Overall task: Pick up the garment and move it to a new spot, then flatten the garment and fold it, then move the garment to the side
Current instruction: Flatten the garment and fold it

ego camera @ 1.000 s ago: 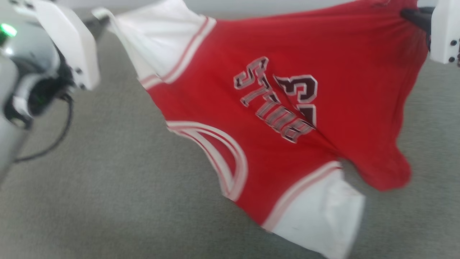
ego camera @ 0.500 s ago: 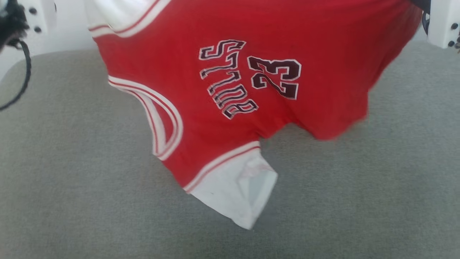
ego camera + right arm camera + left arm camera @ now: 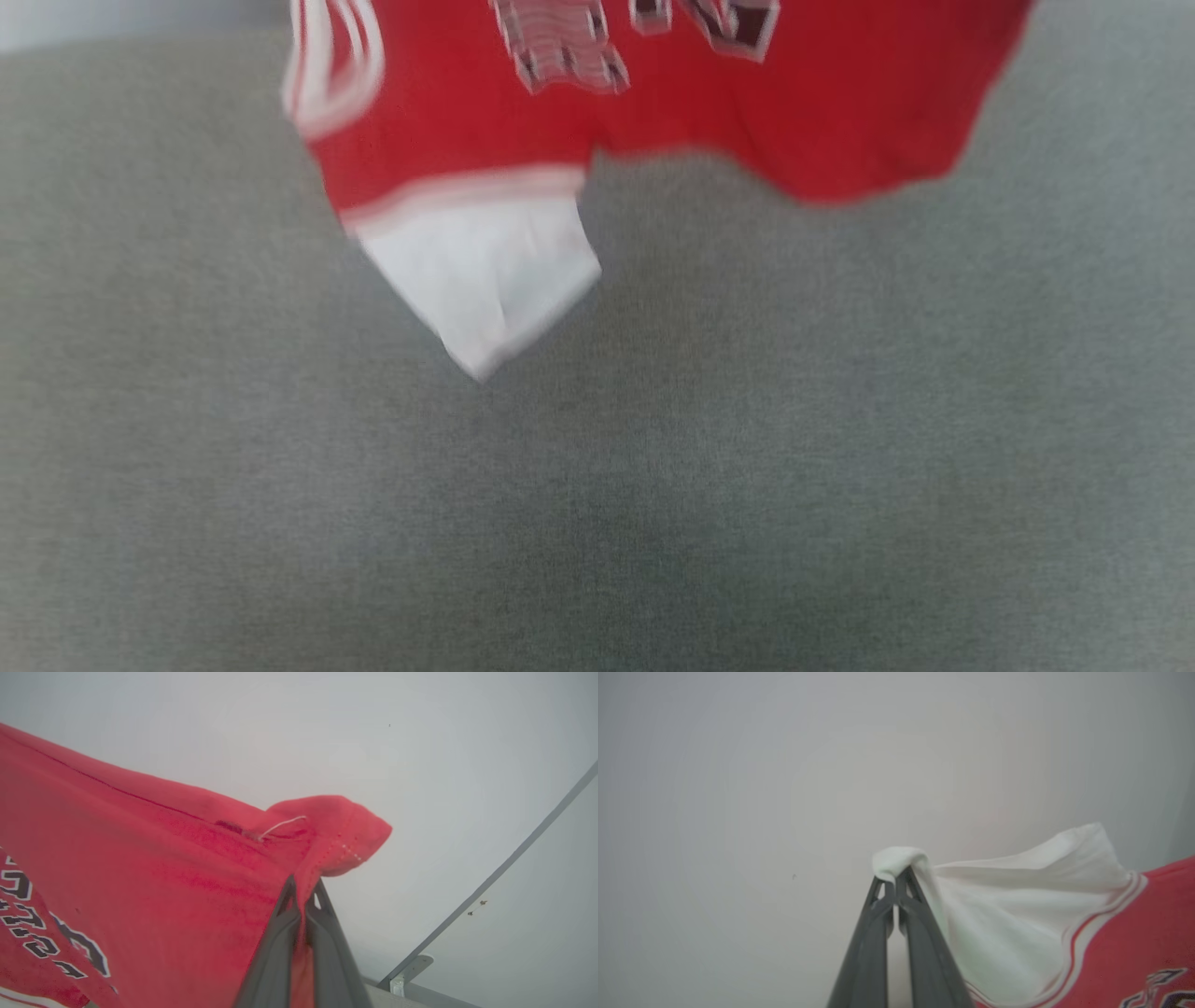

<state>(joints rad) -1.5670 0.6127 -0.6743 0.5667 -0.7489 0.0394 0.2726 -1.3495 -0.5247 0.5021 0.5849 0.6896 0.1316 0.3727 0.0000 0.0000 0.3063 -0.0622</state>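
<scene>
A red jersey T-shirt (image 3: 747,121) hangs in the air, stretched between two robot arms above a grey fabric surface (image 3: 653,485). The head view is blurred. In it the shirt's lower part fills the far edge of the scene, and nothing there shows it touching the surface. One white short sleeve (image 3: 481,271) dangles to a point at the left, below a band of red-and-white striped trim. Part of the black-and-white chest lettering (image 3: 560,47) shows at the top, sideways.

In the left wrist view, the left pincer (image 3: 895,884) is closed, its two dark fingers pinching a bunched fold of the other white sleeve. The cloth spreads away to the right into the red body, against a plain pale wall (image 3: 738,788).

In the right wrist view, the right pincer (image 3: 303,886) is likewise closed, clamped on a red stitched corner of the shirt. The red cloth stretches off to the left with the lettering at its lower edge. A thin grey rail (image 3: 514,858) on a small bracket crosses the pale wall at the right.
</scene>
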